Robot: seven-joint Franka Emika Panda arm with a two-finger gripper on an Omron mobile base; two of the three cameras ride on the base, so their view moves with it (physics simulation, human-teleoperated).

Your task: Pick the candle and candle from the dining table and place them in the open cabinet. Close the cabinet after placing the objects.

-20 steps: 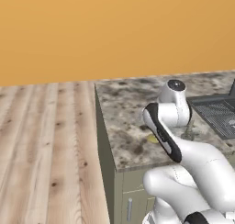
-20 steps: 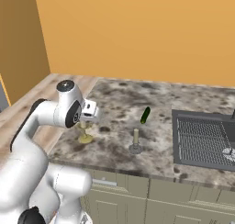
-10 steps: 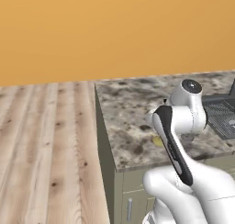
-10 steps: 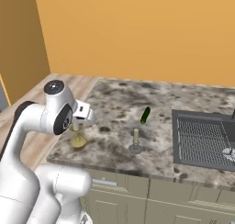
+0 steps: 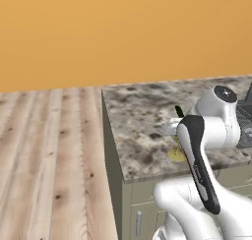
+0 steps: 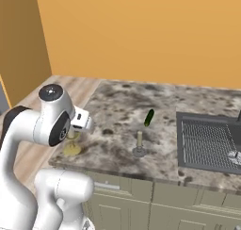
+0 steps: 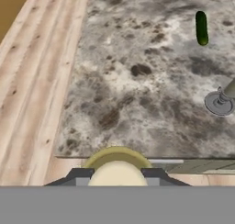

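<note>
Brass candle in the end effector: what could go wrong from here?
1. The end effector grips only the cream candle top, so the brass candle could tilt or slip.
2. It hangs near the island's edge; a drop may hit the wood floor.
3. A swing could topple the grey candle.

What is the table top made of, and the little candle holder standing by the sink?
The table top looks like polished stone, maybe granite: it is mottled grey-brown with dark speckles. The candle holder looks like dull silver-grey metal, with a round flat foot and thin stem, though it could be painted. Everything is rendered, so this is only how it looks.
</note>
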